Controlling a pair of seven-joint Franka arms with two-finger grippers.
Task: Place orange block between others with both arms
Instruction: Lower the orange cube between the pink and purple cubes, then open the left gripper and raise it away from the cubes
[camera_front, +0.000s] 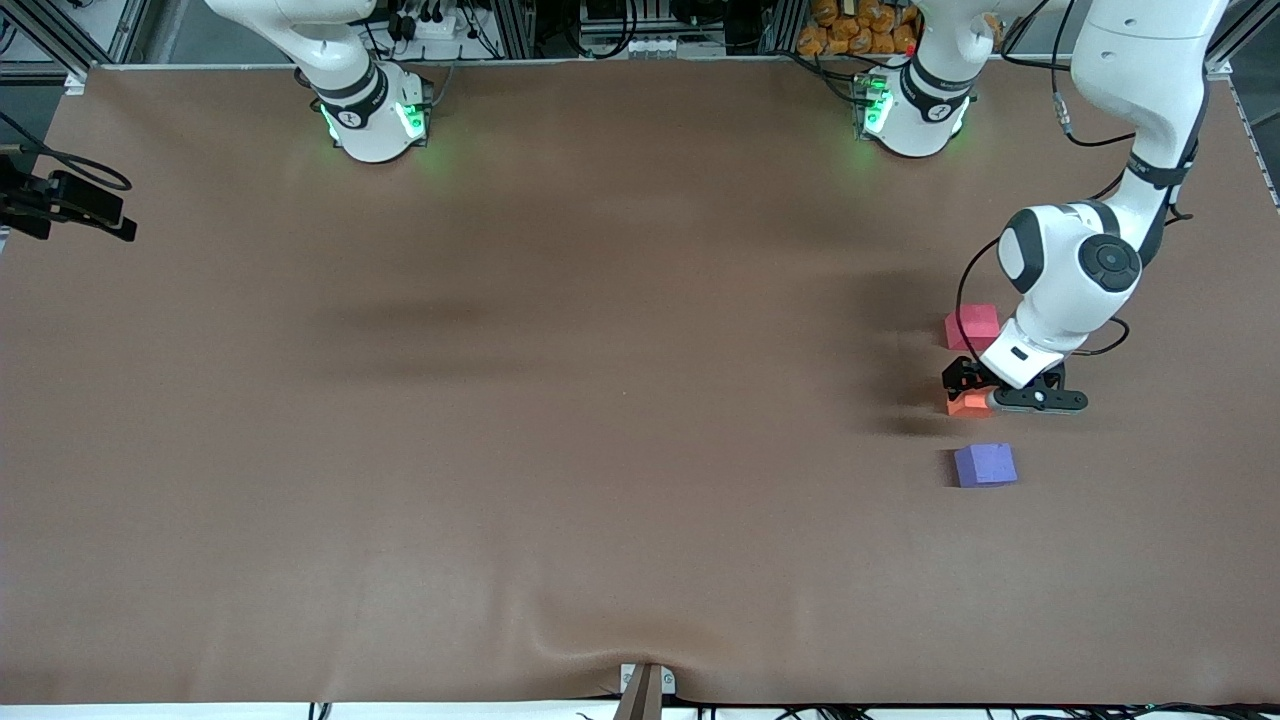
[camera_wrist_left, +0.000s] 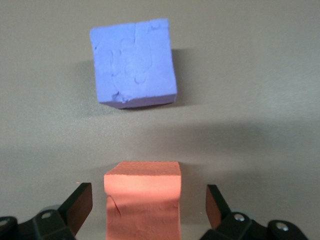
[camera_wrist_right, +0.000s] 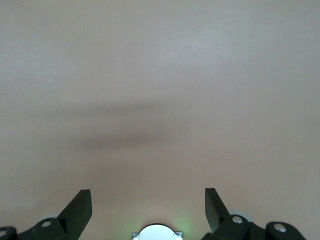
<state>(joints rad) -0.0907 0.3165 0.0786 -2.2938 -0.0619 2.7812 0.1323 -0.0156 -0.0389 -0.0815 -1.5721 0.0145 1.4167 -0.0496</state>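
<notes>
Left wrist view: left gripper (camera_wrist_left: 144, 207) spread wide astride orange block (camera_wrist_left: 143, 197), gripping nothing; could nudge it toward purple block (camera_wrist_left: 134, 62) when lifting. Right gripper (camera_wrist_right: 147, 207) open, empty, waiting.

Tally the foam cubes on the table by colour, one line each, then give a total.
Bright-orange foam cube: 1
Pinkish-red foam cube: 1
Purple-blue foam cube: 1
Total: 3
</notes>
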